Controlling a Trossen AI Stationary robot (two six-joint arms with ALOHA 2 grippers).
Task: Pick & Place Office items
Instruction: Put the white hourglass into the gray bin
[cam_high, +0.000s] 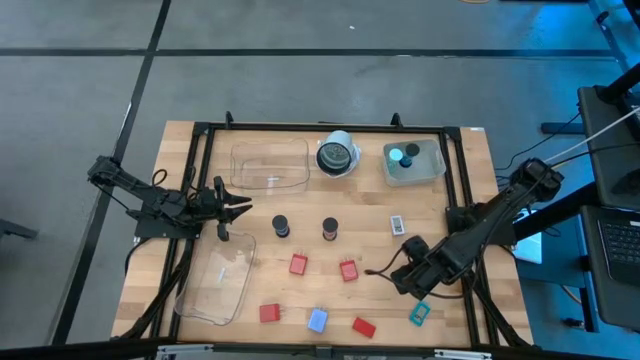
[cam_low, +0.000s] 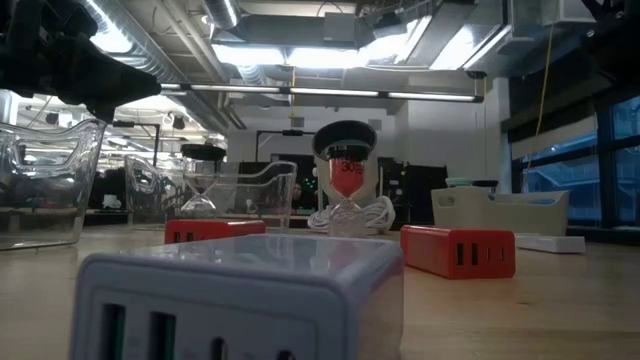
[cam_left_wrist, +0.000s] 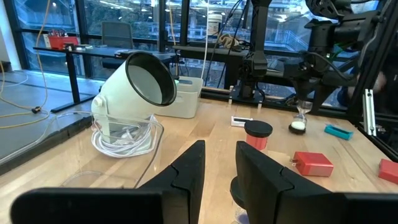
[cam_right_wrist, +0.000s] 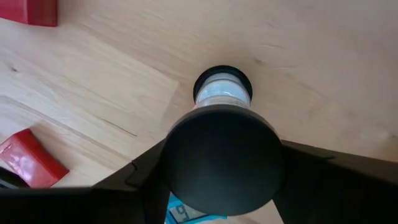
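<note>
Right hand (cam_high: 412, 262) low over tabletop (cam_high: 470, 160), closed around a black-capped cylinder (cam_right_wrist: 222, 155), near the teal piece (cam_high: 419, 314). Its long axis runs down from my wrist camera toward the tabletop. Risk: a tilted grip lets it slip. Left hand (cam_high: 232, 207) waits open, empty, beside the clear tray (cam_high: 270, 165).

A grey floor (cam_high: 300, 60) crossed by dark seam lines fills the upper part of the high view. At its right edge stands a dark desk (cam_high: 615, 200) under blue light. In the low view, ceiling ducts (cam_low: 180, 50) and bright strip lights (cam_low: 330, 55) run overhead, with windows (cam_low: 580, 160) at right. The left wrist view shows tall windows (cam_left_wrist: 112, 25) and a dark table (cam_left_wrist: 87, 53) at upper left
</note>
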